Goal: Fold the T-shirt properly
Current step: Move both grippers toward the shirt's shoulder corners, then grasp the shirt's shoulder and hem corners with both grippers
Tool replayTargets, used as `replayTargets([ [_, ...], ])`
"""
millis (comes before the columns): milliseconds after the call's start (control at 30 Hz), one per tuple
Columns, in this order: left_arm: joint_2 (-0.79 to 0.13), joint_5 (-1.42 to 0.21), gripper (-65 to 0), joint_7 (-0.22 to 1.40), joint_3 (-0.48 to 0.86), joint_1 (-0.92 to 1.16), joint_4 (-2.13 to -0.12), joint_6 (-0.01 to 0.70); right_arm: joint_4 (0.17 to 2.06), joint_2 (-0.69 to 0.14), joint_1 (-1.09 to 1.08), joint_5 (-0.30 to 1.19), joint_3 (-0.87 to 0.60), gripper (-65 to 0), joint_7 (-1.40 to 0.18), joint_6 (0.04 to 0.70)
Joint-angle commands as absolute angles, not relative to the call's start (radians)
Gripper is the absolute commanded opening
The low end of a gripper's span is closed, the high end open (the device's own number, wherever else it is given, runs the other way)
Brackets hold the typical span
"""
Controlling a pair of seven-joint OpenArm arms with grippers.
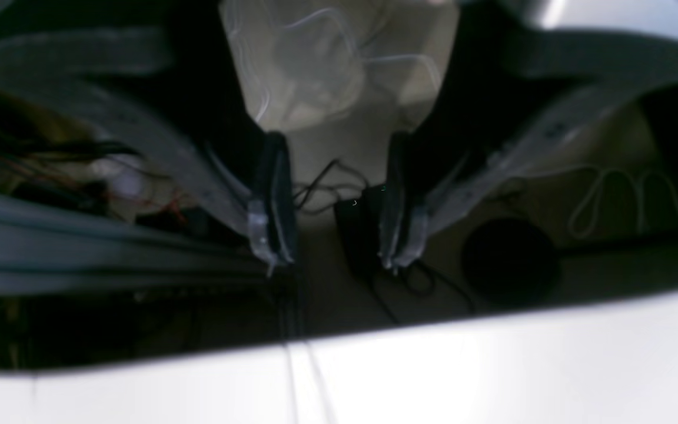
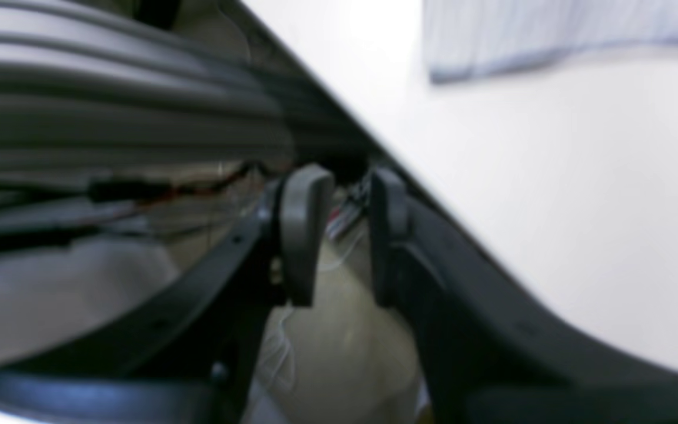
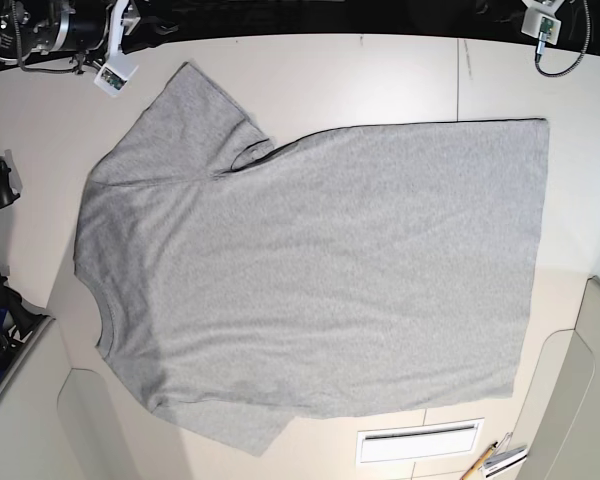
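Grey T-shirt point(image 3: 320, 270) spread flat across the pale table point(image 3: 380, 75), plain side up, no lettering showing. Collar toward the left of the base view, hem along the right, one sleeve reaching to the upper left, the other at the lower edge with its tip at the table's brink. Cloth mostly smooth, a few soft creases near the upper sleeve's armpit.

Left gripper point(image 1: 333, 235) off the shirt, hanging beyond the table edge point(image 1: 492, 365); fingers point(image 1: 274, 194) well apart, nothing between them, dark cables point(image 1: 321, 188) and a black box point(image 1: 356, 229) on the floor below. Picture blurred.

Right gripper point(image 2: 345, 235) likewise away from the shirt, just beside the table edge point(image 2: 374, 153); pads point(image 2: 303, 229) parted with a narrow gap, holding nothing. A strip of the shirt's edge point(image 2: 551, 35) at the top of that view, well apart from the fingers. Blurred too.

White vent-like slot point(image 3: 420, 440) in the table near the lower edge, and pens point(image 3: 495, 460) just beside it.
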State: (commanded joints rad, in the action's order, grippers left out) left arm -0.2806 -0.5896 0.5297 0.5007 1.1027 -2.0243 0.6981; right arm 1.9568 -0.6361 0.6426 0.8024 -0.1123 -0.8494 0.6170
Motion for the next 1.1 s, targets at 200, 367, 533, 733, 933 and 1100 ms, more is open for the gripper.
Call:
replayTargets([
  [200,-0.301,-0.758,-31.5,0.539,0.682,1.091,-2.062,0.698,1.949,-0.578,0.632,0.816,-0.302,-38.5,-0.786,0.578],
  [367,-0.356,-0.77,-24.5,0.541,0.704,1.031,-2.061,0.698,1.805,-0.511,0.546,0.812,-0.328,-32.8,-0.785,0.569],
  [533,-0.433,-0.744,-19.6,0.559,0.704,0.945,-1.999,0.665,1.669,-0.466,0.464,0.81,-0.328,-30.4,-0.789,0.569],
  [733,-0.539,-0.837,-19.6,0.597,0.679,0.777,-1.749,0.666,1.618,-0.447,0.435,0.809,-0.328,-30.4,-0.789,0.572],
  [933,-0.588,-0.882,-19.6,0.646,0.562,0.631,-1.533,0.686,1.618,-0.394,0.435,0.803,-0.326,-30.4,-0.789,0.572],
  [1100,-0.587,-0.902,-19.6,0.653,0.48,0.57,-1.454,0.686,1.618,-0.331,0.429,0.8,-0.324,-30.4,-0.789,0.572],
])
